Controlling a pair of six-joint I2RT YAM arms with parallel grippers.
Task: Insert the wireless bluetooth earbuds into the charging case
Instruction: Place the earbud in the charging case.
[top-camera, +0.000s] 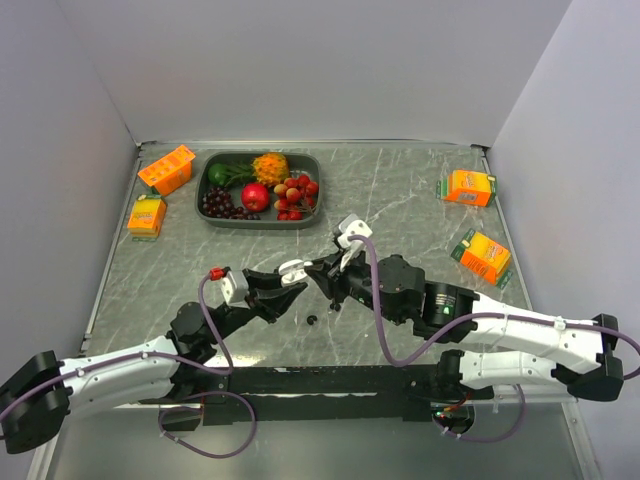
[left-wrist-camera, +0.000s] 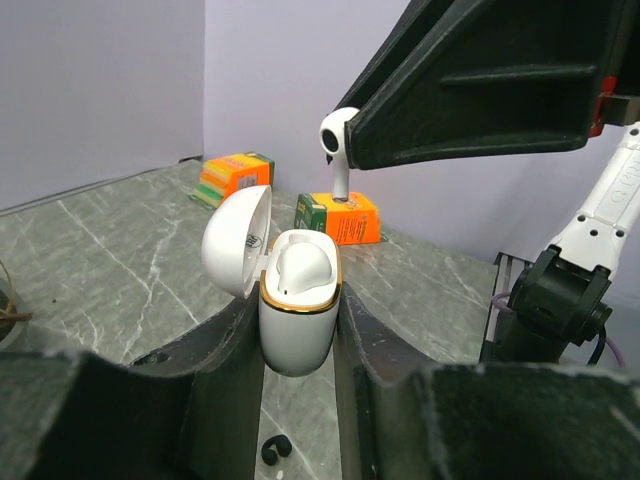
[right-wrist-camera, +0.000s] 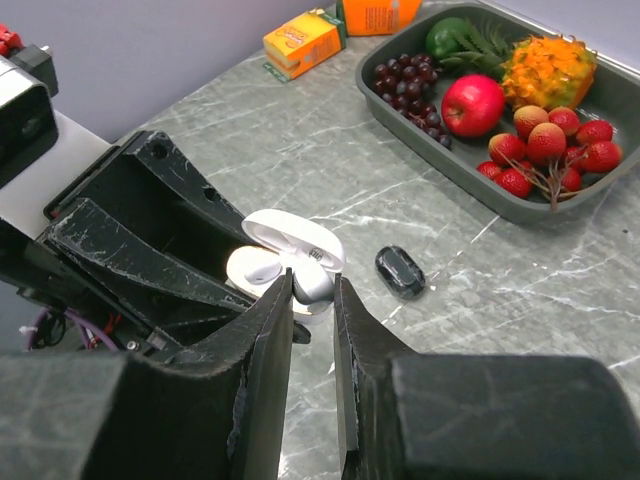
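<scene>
A grey, marble-veined surface (top-camera: 400, 200) runs between plain pale walls. At its far side stand a dark grey tray (top-camera: 203, 190) of fruit and a few orange cartons (top-camera: 470, 187).

Nearer the arms, the left claw (left-wrist-camera: 297, 300) is clenched on the body of a small glossy white charging case with a gold rim (left-wrist-camera: 297, 335). It holds the case upright off the surface, with the domed lid swung open to one side.

The right claw (right-wrist-camera: 312, 300) grips a white plastic earbud (left-wrist-camera: 337, 135) by its head. In the left wrist view the stem points down, and the bud hangs above and just beyond the case's open mouth without touching it.

The white moulded shape inside the case could be a bud already seated or just the liner; I cannot tell which.

A tiny loose black earbud (left-wrist-camera: 275, 450) lies on the surface below the held case. A small glossy black pebble-shaped case (right-wrist-camera: 400, 272) rests nearby, and it looks closed.

By my reading, the task is partway through. The case is open and presented, and one white bud is lined up but not yet seated. What is left appears to be lowering that bud stem-first into its socket, then dealing with the black bud and its own case.
</scene>
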